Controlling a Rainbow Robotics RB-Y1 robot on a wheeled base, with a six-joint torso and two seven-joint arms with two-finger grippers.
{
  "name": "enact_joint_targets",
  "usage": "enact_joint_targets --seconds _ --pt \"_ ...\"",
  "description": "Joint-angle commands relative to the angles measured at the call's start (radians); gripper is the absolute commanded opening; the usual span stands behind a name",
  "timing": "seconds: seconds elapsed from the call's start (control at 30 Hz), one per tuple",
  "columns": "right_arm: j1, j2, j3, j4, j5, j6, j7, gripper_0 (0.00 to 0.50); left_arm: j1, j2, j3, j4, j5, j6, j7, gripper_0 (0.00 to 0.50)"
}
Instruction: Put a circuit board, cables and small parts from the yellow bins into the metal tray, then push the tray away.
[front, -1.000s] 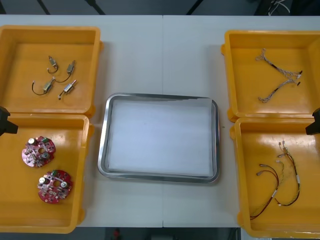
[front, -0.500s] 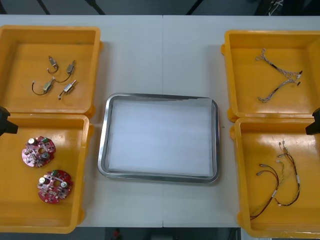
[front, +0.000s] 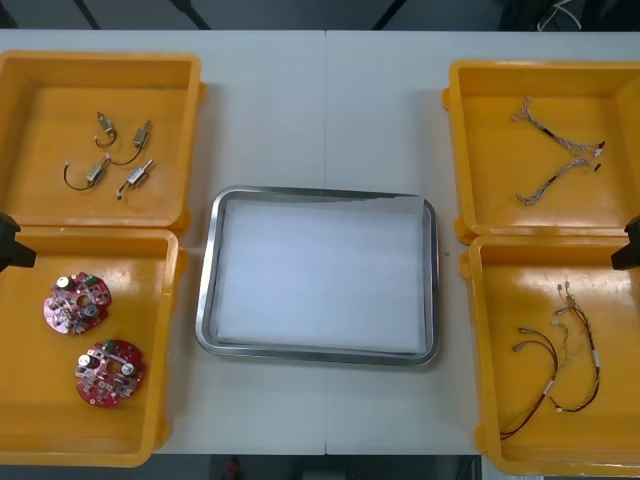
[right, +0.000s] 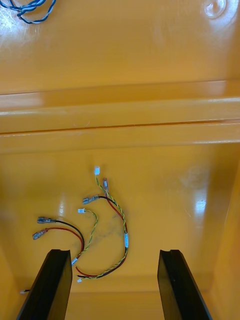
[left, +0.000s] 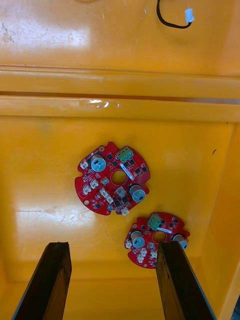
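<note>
Tray (front: 205, 300) (white inside, shiny rim) lies mid table (front: 320, 110), long axis side to side; left gripper (left: 112, 246) and right gripper (right: 112, 252) hover spread, empty

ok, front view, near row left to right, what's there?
Near-left yellow bin with round red circuit boards → metal tray, white inside → near-right yellow bin with red and yellow cables. Left gripper and right gripper hover open over those bins.

No text, label, brand, number or sign is showing legibly on any item inspected. Any printing on the round red circuit boards (left: 112, 179) is proving too small to make out. The yellow bins (front: 100, 57) and the metal tray (front: 207, 300) are presenting plain, unmarked faces.
</note>
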Motion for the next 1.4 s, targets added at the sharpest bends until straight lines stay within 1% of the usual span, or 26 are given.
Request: enact_joint_targets --seconds 0.03,1.4 --pt "0.009 -0.009 -0.034 -0.001 0.009 -0.007 0.008 0.500 0.016 0.050 -0.005 -0.015 -0.009 0.007 0.006 0.500" --pt "0.009 -0.009 -0.034 -0.001 0.009 -0.007 0.008 0.500 0.016 0.050 -0.005 -0.015 -0.009 0.007 0.006 0.500"
